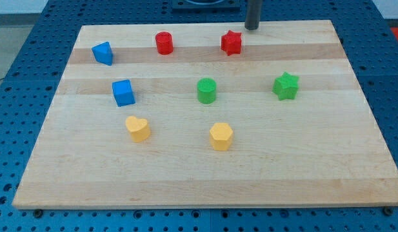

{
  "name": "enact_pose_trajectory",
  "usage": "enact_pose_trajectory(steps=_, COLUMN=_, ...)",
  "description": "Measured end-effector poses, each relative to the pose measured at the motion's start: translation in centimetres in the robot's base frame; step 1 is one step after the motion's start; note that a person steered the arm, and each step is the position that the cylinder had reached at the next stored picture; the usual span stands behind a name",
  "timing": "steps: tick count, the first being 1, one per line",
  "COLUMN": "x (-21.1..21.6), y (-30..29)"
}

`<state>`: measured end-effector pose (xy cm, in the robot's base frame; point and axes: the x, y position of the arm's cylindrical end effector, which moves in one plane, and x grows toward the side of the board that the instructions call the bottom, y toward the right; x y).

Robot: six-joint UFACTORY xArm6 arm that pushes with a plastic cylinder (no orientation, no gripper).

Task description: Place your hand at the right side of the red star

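The red star [231, 42] lies near the top edge of the wooden board [205, 174], right of centre. My tip [251, 28] is at the end of the dark rod coming down from the view's top. It stands just above and to the right of the red star, a short gap apart from it, close to the board's top edge.
A red cylinder [164, 42] lies left of the star. Two blue blocks [102, 53] [123, 92] lie at the left. A green cylinder [206, 90] sits mid-board, a green star [286, 86] at the right. A yellow heart [138, 128] and a yellow hexagon [220, 136] lie lower down.
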<state>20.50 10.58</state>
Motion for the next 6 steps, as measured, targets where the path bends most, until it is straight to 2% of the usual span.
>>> enact_pose_trajectory(steps=1, x=0.2, y=0.0)
enact_pose_trajectory(steps=2, x=4.3, y=0.0)
enact_pose_trajectory(steps=3, x=6.3, y=0.0)
enact_pose_trajectory(steps=4, x=6.3, y=0.0)
enact_pose_trajectory(steps=6, x=6.3, y=7.8)
